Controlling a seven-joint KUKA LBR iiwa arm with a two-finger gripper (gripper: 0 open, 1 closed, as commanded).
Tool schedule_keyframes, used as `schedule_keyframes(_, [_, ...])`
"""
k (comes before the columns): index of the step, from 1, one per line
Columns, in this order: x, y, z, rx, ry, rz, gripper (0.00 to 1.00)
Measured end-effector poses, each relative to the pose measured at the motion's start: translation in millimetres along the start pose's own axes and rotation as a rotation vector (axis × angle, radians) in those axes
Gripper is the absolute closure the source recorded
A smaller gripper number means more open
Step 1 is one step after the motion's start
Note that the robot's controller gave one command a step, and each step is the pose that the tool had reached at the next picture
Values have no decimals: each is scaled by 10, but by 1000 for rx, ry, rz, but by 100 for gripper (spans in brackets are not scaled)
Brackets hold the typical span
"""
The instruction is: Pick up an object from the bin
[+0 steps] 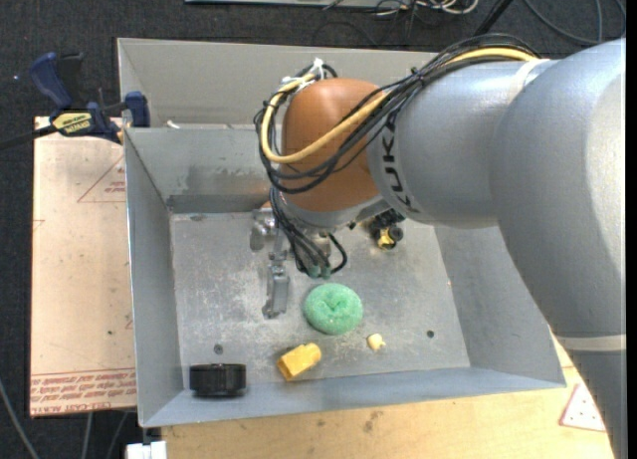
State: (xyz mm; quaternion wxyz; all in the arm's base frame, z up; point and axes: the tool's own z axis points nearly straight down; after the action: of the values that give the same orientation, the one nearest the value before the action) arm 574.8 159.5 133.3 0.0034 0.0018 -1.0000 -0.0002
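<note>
My gripper [274,300] hangs low over the middle of the bin floor, just below the orange wrist cover. Nothing is visibly held in it. A green ring-shaped foam piece [332,308] lies on the floor just to its right, apart from it. A yellow wedge-shaped block [299,359] lies nearer the front, below and slightly right of the gripper. A tiny cream-coloured bit [375,342] rests to the right of the yellow block.
A black round cap [217,378] sits in the front left corner. A small yellow and black thing [386,235] lies half under the arm at the right. The big grey arm covers the bin's right and back parts.
</note>
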Motion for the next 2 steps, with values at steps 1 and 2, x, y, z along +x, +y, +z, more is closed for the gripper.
schedule_keyframes(1, [-15,-6,-46,-1,-7,3,0])
schedule_keyframes(2, [397,-322,253,-2,-9,39,0])
